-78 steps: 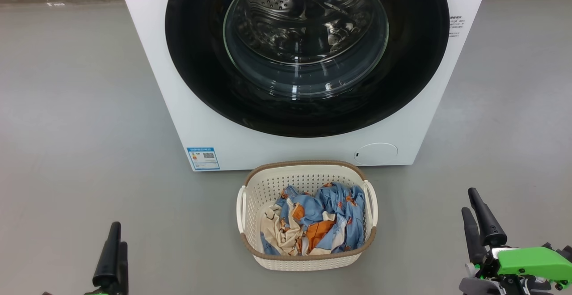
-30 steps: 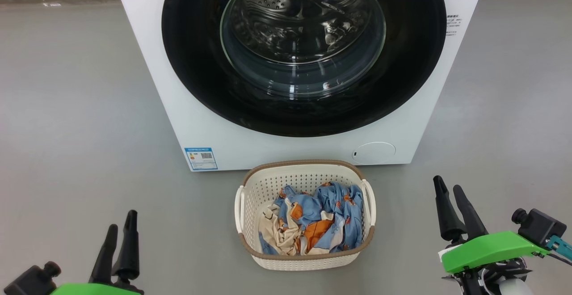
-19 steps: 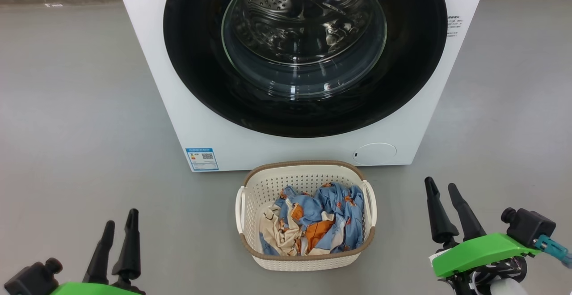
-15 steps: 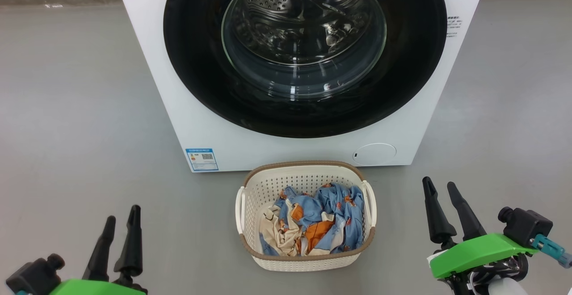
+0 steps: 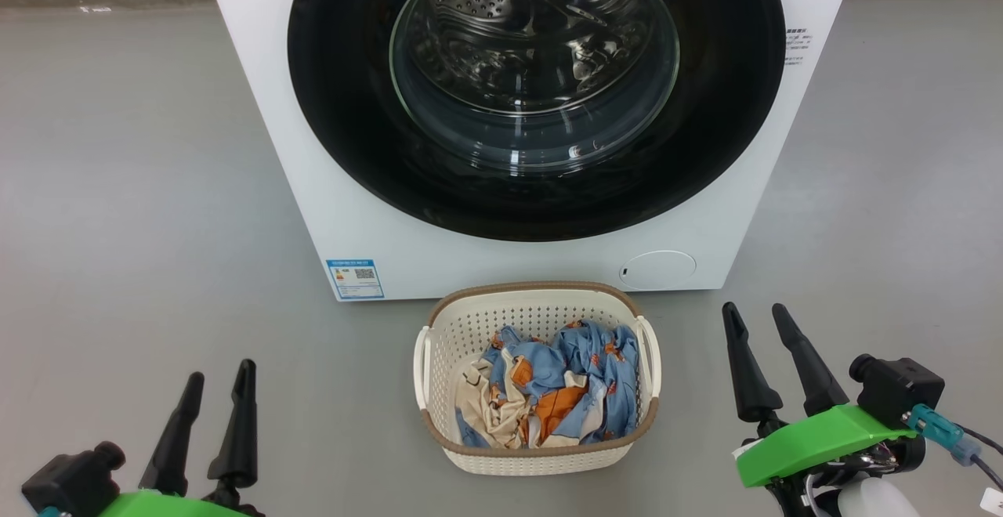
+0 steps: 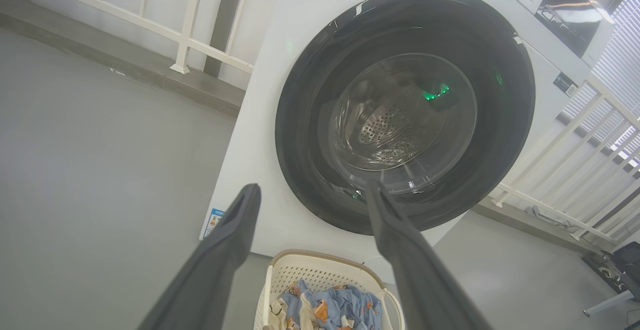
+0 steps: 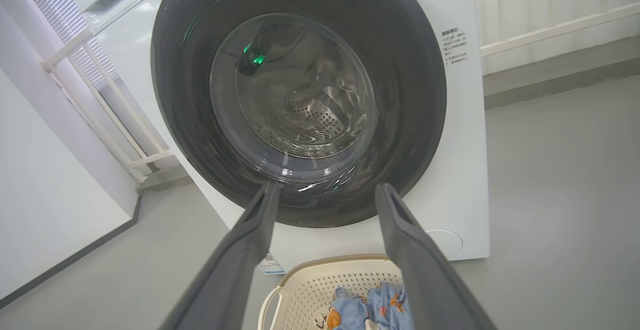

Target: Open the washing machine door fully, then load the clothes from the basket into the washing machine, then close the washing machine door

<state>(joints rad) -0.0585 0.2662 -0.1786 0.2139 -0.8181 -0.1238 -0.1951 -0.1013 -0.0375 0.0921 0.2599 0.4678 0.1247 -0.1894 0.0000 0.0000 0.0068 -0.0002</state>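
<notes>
Pointing toward the washing machine (image 5: 266, 110), both claws have their two dark fingers spread wide and hold nothing. The left gripper (image 5: 222, 372) is low on the left of the basket (image 5: 541, 290), and the right gripper (image 5: 754, 309) is low on the right of it. The clothes (image 5: 548, 384) lie in a heap inside the basket, which sits on the floor just in front of the machine. The washing machine door (image 5: 535, 70) looks shut, flat against the front, so opening it comes first, I think. The door is ahead of both claws and higher up. The right gripper reaches a bit further forward, so it looks nearer to the door's right edge. I cannot tell which side has the handle.
</notes>
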